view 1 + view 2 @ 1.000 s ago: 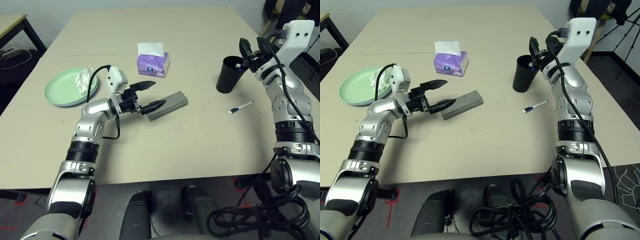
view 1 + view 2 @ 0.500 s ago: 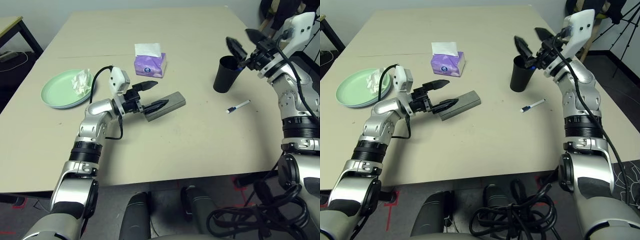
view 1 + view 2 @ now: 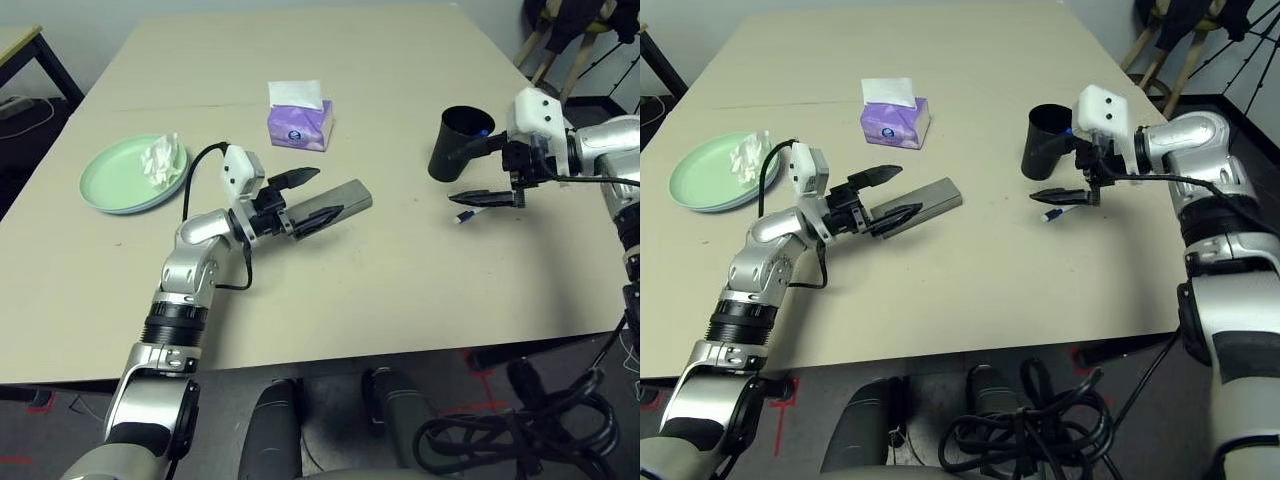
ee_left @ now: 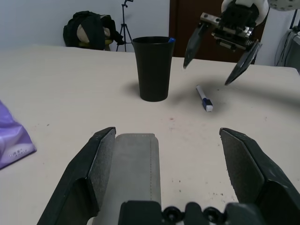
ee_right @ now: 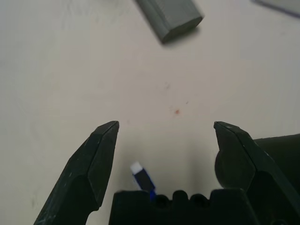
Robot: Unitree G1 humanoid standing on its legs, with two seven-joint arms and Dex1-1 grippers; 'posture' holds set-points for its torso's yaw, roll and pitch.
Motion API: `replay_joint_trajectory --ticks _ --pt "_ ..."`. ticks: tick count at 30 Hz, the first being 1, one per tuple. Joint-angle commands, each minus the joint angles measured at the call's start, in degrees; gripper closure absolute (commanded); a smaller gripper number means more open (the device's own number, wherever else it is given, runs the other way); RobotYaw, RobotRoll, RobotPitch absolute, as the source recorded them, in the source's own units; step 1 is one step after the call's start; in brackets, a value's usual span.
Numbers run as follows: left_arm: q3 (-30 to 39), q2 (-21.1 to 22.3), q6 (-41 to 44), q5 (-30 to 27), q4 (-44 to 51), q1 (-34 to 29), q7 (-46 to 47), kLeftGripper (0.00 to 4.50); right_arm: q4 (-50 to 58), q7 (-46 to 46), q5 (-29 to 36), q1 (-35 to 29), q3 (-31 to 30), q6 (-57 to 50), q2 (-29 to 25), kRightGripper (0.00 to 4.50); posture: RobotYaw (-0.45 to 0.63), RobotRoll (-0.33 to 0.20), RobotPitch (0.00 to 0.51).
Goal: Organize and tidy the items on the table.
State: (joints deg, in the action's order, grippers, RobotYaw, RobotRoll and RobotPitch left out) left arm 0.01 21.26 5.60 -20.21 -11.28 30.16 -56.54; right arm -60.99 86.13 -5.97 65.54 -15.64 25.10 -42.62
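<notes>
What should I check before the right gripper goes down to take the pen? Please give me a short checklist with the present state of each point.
1. Right gripper open: ok, fingers stand wide apart.
2. Right gripper empty: ok.
3. Pen free on the table: ok, nothing touches it.
4. Pen between the fingers: ok, the right wrist view shows it between them, near the base.
5. Black cup clear of the path: cannot tell, it stands close beside one finger.
6. Left gripper out of the way: ok, open at the grey case.

Head stereo downward; wrist cameras close.
</notes>
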Motion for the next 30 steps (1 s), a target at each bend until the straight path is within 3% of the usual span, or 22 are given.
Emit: replay_joint_trajectory --ticks 1,17,30 --pt "-0.2 0.3 1.2 -0.6 3.3 -1.9 0.7 0.0 -4.5 -0.8 -5.7 2.6 -3.0 7.8 -0.8 0.03 0.11 0.0 0.229" --pt "-2.8 4.5 1.1 1.3 5.7 -2.2 -1.6 0.0 -12.1 -8.5 -24.2 10.9 -12.7 18.8 -3.1 0.03 0.1 0.0 0.258" --pt "-2.7 4.3 1.3 0.9 6.2 -2.6 -1.4 0.0 -14.1 -15.7 -31.4 12.4 -16.4 22.6 -1.7 0.03 0.12 0.0 0.265"
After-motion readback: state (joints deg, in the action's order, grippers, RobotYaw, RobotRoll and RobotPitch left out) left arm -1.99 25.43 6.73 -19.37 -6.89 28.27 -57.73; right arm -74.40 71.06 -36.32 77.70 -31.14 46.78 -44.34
